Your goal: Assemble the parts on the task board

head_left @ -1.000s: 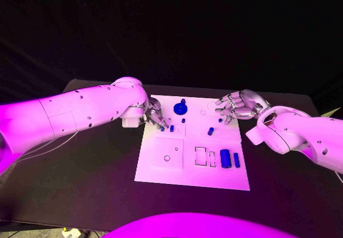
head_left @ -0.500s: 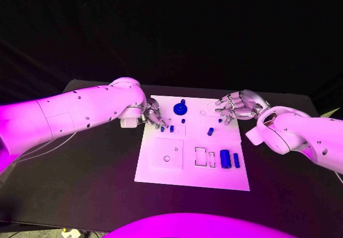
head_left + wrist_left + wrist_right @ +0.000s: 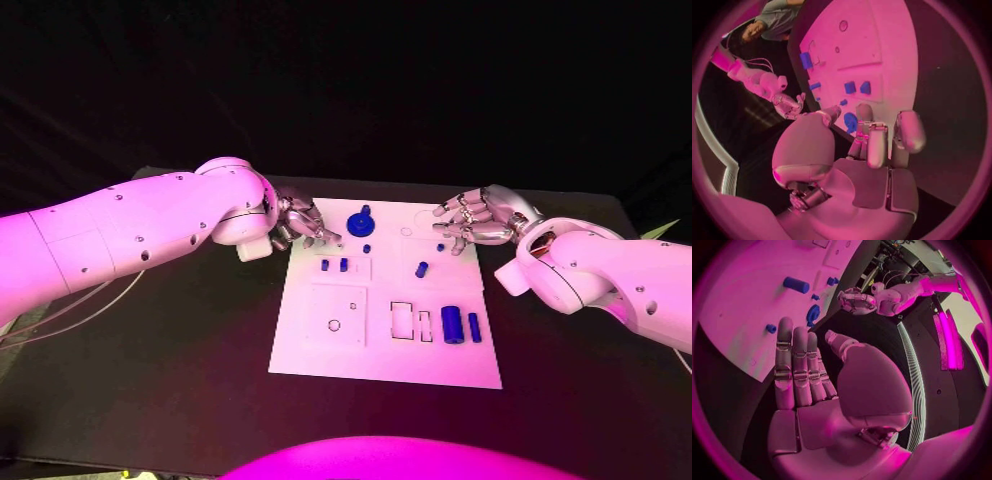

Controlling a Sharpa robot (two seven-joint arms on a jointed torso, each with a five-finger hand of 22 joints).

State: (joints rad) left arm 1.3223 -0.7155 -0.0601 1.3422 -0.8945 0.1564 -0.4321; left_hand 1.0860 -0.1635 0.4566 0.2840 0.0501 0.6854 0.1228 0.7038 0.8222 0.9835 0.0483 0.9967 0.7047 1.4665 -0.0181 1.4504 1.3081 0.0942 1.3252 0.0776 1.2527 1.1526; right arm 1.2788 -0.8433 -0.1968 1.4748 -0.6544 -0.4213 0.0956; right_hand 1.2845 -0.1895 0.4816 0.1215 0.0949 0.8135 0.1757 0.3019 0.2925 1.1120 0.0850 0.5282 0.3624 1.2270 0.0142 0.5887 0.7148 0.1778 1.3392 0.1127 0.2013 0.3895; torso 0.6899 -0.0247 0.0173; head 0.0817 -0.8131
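Cylinders (image 3: 453, 322), blue, are laid near the task board's (image 3: 346, 355) near right corner; no writing is legible. Round part (image 3: 361, 219) is set at its far edge, between left hand (image 3: 299, 224) and right hand (image 3: 473, 219), both empty with fingers apart.

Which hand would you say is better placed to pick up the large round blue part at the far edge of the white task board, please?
Probably the left hand: it hovers right beside the large round blue part, empty with its fingers apart. The right hand, also empty, sits farther off, near the white task board's far right corner.
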